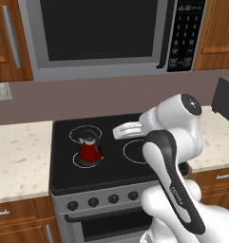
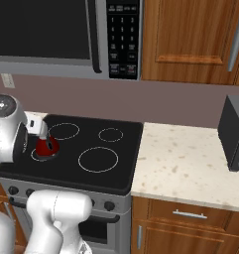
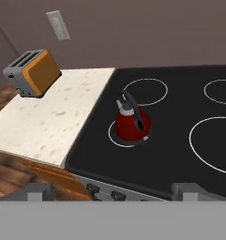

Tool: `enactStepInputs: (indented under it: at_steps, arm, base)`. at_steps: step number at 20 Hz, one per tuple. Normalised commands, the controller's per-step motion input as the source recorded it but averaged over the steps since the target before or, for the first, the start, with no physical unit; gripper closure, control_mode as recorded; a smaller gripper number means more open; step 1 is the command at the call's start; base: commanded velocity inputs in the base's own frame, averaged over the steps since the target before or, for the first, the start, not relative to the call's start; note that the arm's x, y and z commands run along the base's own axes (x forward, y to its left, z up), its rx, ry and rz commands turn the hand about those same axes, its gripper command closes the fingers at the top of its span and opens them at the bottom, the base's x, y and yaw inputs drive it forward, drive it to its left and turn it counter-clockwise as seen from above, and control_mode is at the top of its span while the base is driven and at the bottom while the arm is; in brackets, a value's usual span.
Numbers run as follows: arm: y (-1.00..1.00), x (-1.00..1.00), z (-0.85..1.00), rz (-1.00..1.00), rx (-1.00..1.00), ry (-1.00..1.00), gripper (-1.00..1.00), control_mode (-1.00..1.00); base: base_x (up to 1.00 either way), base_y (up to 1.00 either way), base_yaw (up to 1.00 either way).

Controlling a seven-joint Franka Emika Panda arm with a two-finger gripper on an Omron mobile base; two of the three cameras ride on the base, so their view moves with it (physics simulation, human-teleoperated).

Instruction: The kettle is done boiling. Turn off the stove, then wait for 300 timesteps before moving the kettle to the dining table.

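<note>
Microwave keypad (image 2: 124, 39) writing is unreadable; kettle (image 3: 131, 123) sits on stove's (image 3: 170, 154) front-left ring; gripper (image 1: 127, 130) fingers spread, holding nothing.

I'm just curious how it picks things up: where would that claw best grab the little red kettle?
Probably the dark arched handle on the kettle, coming from above: it stands upright on the stove and the cone-shaped body looks too sloped to pinch.

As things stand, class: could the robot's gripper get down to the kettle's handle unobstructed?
Probably yes. The gripper is open and looks down at the kettle, which stands alone on the front left burner of the stove. Nothing lies between them, and its arched handle is free.
</note>
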Motion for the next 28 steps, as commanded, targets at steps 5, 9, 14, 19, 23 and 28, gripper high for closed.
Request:
enactStepInputs:
  at_steps: [5,9,14,19,23,28]
  arm:
    - [-0.01,0.14,0.0,0.0,0.0,0.04,-1.0,-1.0]
    - [-0.01,0.2,0.0,0.0,0.0,0.05,-1.0,-1.0]
    - [-0.01,0.25,0.0,0.01,-0.01,0.02,-1.0,-1.0]
    - [-0.02,0.24,0.0,0.04,-0.02,0.03,-1.0,-1.0]
    - [0.0,0.28,0.0,0.05,-0.06,0.04,-1.0,-1.0]
    - [0.0,0.3,0.0,0.05,-0.05,0.04,-1.0,-1.0]
  base:
    - [0.0,0.0,0.0]
    - [0.0,0.0,0.0]
    - [0.0,0.0,0.0]
    - [0.0,0.0,0.0]
    - [0.0,0.0,0.0]
    - [0.0,0.0,0.0]
